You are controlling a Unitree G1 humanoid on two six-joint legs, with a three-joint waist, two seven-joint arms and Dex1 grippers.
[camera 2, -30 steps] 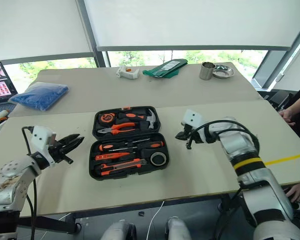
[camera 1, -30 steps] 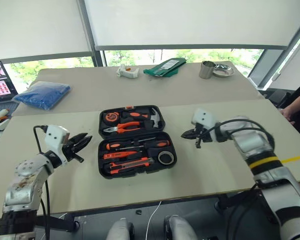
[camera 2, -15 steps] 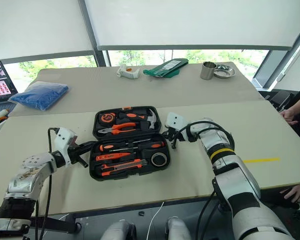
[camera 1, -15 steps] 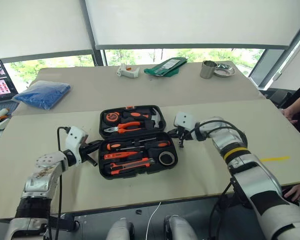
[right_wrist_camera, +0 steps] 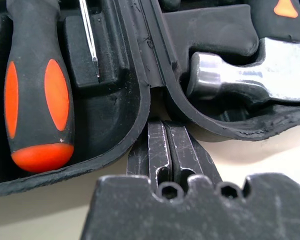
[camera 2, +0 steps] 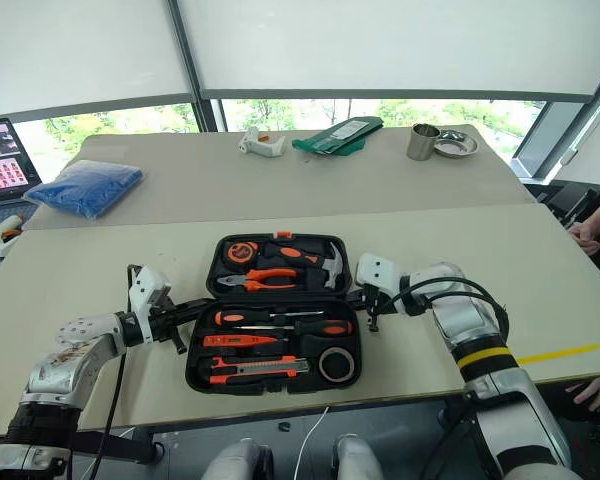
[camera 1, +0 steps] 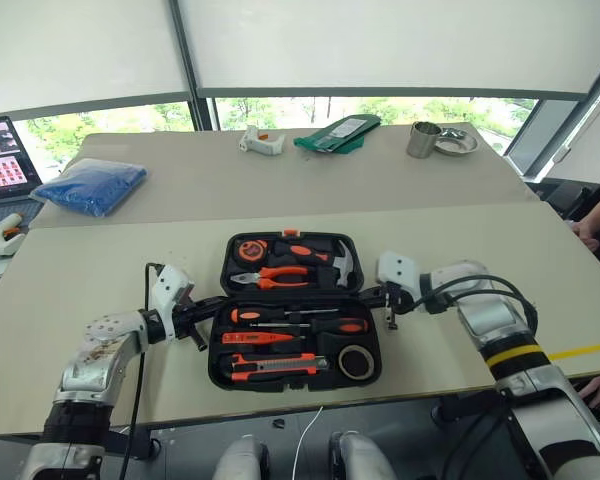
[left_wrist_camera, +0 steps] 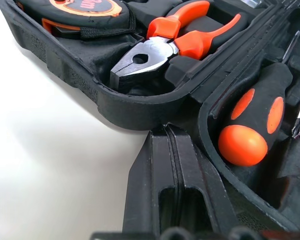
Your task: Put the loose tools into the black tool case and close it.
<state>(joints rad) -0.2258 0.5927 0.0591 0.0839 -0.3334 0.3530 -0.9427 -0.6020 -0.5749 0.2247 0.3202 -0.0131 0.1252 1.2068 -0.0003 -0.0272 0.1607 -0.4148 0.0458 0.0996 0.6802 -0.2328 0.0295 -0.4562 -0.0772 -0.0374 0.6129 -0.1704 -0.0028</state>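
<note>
The black tool case [camera 1: 213, 362] lies open on the table. In its near half the utility knife [camera 1: 272, 363] and the black-handled screwdriver [camera 1: 342, 326] rest in moulded recesses, with further slim orange-and-black tools between them. My left gripper [camera 1: 212, 305] is shut, its tips at the case's left side where the two halves meet. The left wrist view has its fingers [left_wrist_camera: 162, 165] pressed together at that notch. My right gripper [camera 1: 382, 296] is shut too, at the right end of the same seam, its fingers [right_wrist_camera: 160, 145] together beside the screwdriver handle [right_wrist_camera: 35, 100].
The far half holds a hammer [camera 1: 342, 262], pliers [camera 1: 280, 275] and a tape measure [camera 1: 248, 247]; a tape roll [camera 1: 356, 362] sits in the near half. On the far table are a blue cloth bundle [camera 1: 90, 187], a green pouch [camera 1: 335, 132] and a metal cup [camera 1: 420, 140]; a laptop stands left of the table.
Both shut grippers have closed in on the case from either side, down to the ends of its hinge seam. The whole picture has also shifted.
</note>
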